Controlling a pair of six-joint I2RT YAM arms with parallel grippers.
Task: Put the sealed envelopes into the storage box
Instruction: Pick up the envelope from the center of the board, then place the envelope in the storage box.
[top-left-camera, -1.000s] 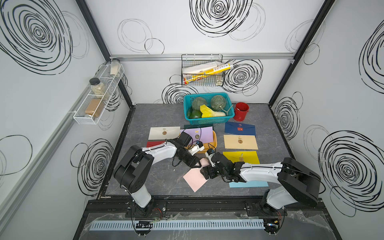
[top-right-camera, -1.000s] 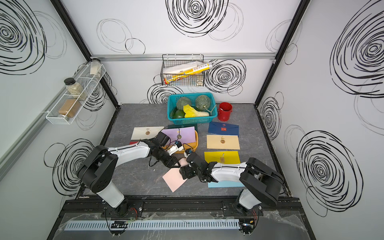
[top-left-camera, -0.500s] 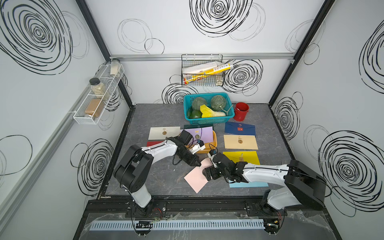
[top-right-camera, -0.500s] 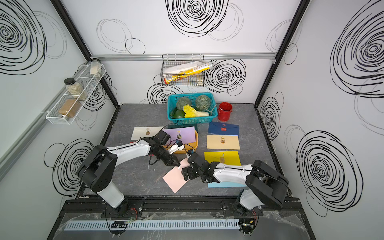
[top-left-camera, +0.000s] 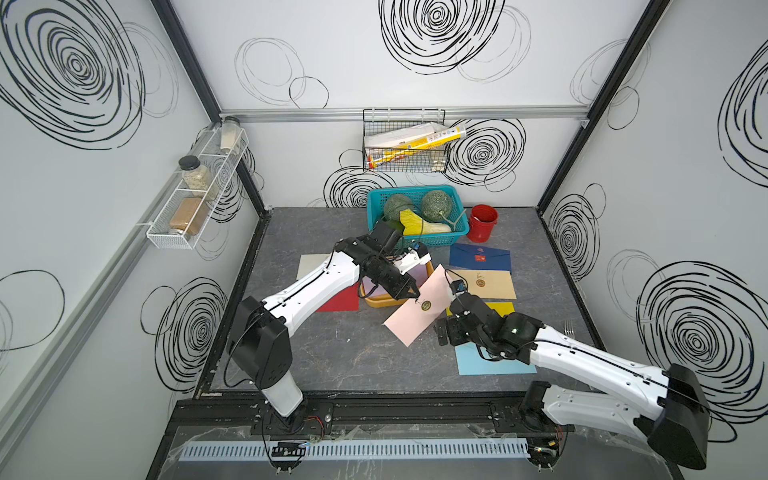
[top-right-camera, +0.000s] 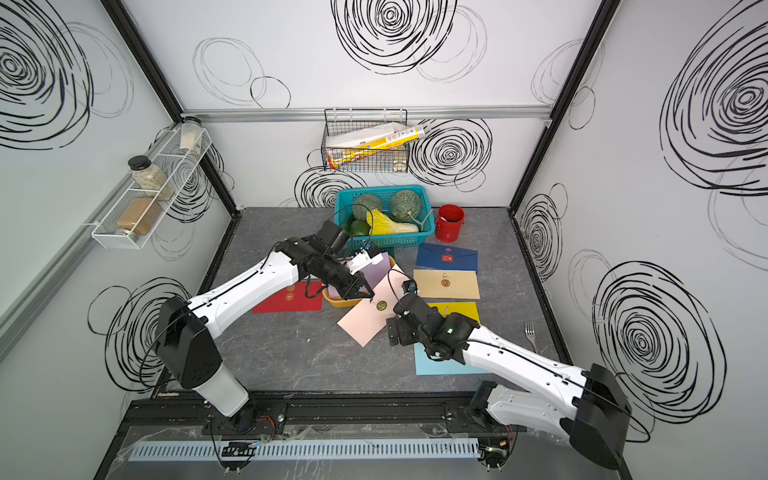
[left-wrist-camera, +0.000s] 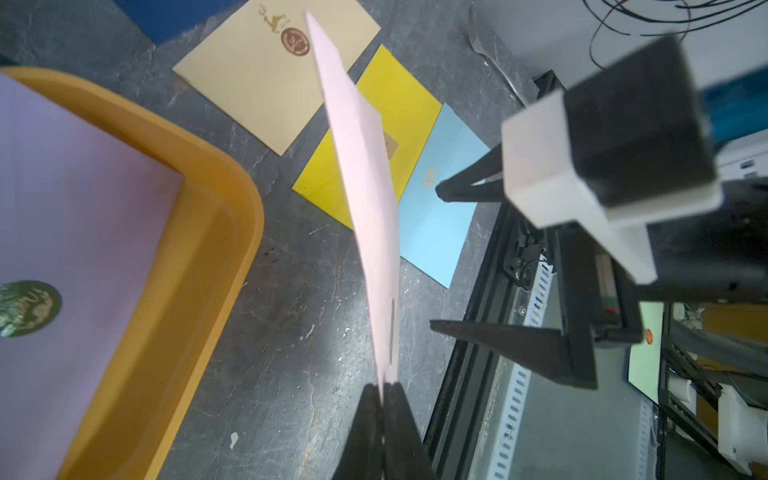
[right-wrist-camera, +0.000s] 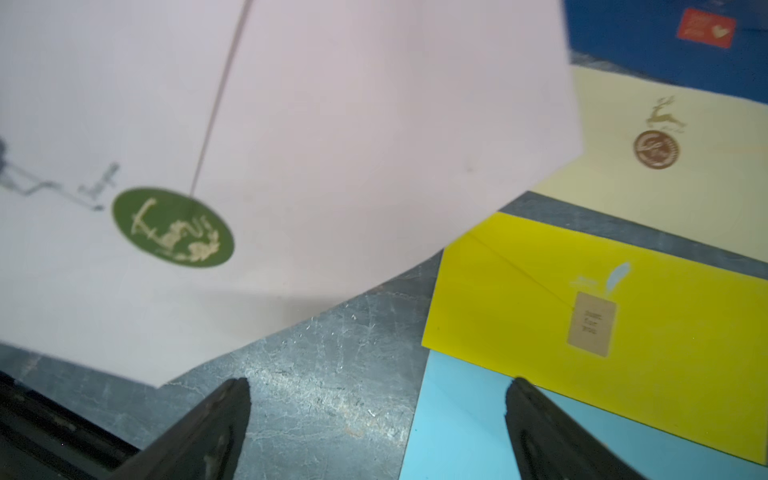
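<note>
My left gripper (left-wrist-camera: 383, 388) is shut on one edge of the pink envelope (top-left-camera: 411, 316), which hangs tilted above the table beside the orange-yellow storage box (top-left-camera: 376, 302). A lilac envelope (left-wrist-camera: 83, 199) lies inside the box (left-wrist-camera: 216, 208). Just right of the pink envelope (right-wrist-camera: 332, 124), my right gripper (right-wrist-camera: 376, 386) stands open and empty, low over bare table and the light blue envelope (top-left-camera: 486, 362). Flat on the table lie the yellow (right-wrist-camera: 623, 299), beige (top-left-camera: 486, 284), navy (top-left-camera: 480, 257), red (top-right-camera: 291, 299) and white (top-left-camera: 309, 266) envelopes.
A teal basket (top-left-camera: 455, 232) of vegetables and a red bucket (top-left-camera: 482, 222) stand at the back. A fork (top-right-camera: 530, 334) lies near the right edge. A wire rack (top-left-camera: 403, 145) and a wall shelf (top-left-camera: 195, 199) hang above the table.
My left gripper has shut on the pink envelope and lifted it off the table toward the box. The right gripper has opened fully and let go of it.
</note>
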